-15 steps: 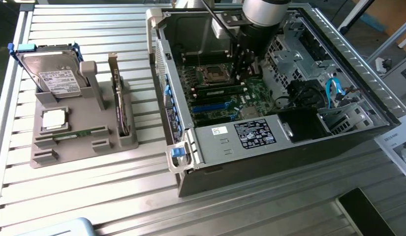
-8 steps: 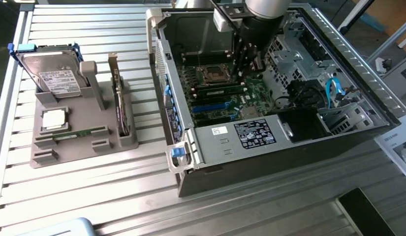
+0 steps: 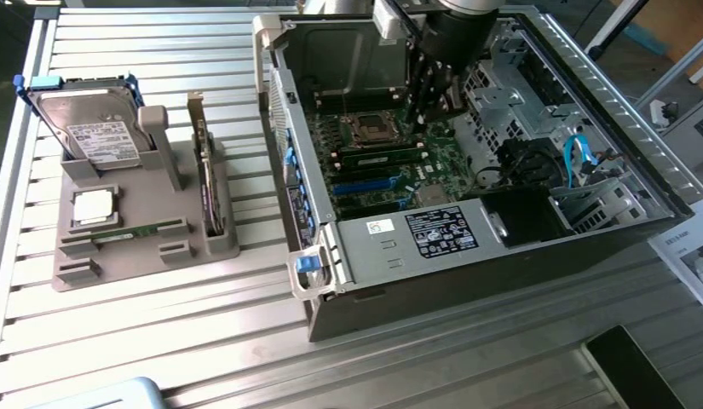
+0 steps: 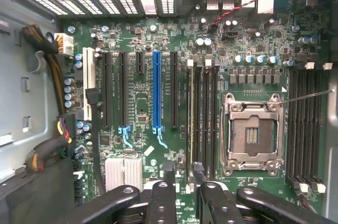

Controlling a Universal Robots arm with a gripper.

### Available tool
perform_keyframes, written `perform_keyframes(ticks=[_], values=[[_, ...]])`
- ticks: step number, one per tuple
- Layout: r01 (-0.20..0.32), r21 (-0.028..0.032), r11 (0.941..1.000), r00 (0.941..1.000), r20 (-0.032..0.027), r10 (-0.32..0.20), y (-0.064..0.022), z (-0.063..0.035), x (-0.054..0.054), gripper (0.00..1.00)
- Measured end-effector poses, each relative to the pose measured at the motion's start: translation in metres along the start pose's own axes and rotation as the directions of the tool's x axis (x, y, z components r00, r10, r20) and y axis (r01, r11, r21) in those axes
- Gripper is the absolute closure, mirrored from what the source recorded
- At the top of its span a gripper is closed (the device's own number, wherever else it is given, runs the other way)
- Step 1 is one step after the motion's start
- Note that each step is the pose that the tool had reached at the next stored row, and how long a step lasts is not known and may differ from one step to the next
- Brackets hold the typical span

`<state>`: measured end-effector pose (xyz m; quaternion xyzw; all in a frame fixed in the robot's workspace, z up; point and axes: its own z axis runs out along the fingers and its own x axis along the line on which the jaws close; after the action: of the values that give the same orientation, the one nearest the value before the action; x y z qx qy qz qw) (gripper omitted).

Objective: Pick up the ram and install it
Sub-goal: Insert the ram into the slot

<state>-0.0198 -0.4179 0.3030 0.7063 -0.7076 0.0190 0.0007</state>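
Labels on hard drive (image 3: 98,132) and power supply (image 3: 440,232) present, print too small to read.

1 open computer case (image 3: 442,294) on a slatted metal table (image 3: 158,341), motherboard (image 3: 436,162) exposed; gripper (image 3: 428,104) lowered inside, over the board. 1 grey holder (image 3: 146,256) at the exterior view's left: 1 hard drive (image 3: 95,128) upright, 1 expansion card (image 3: 204,170) on edge, 1 ram (image 3: 141,231) standing on its long edge.

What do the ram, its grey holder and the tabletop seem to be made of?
The ram: thin green board, likely fibreglass circuit laminate, matte. The grey holder: probably plastic, uniform dull grey with moulded slots. The tabletop: metal, possibly aluminium, pale ribbed slats with a soft sheen.
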Motion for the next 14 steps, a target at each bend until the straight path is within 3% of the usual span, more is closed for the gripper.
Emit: perform_keyframes(ticks=[14], values=[[0.0,-0.0009,1.0,0.9999,-0.0131,0.0,-0.0005,-0.0205,0.001,0.74]])
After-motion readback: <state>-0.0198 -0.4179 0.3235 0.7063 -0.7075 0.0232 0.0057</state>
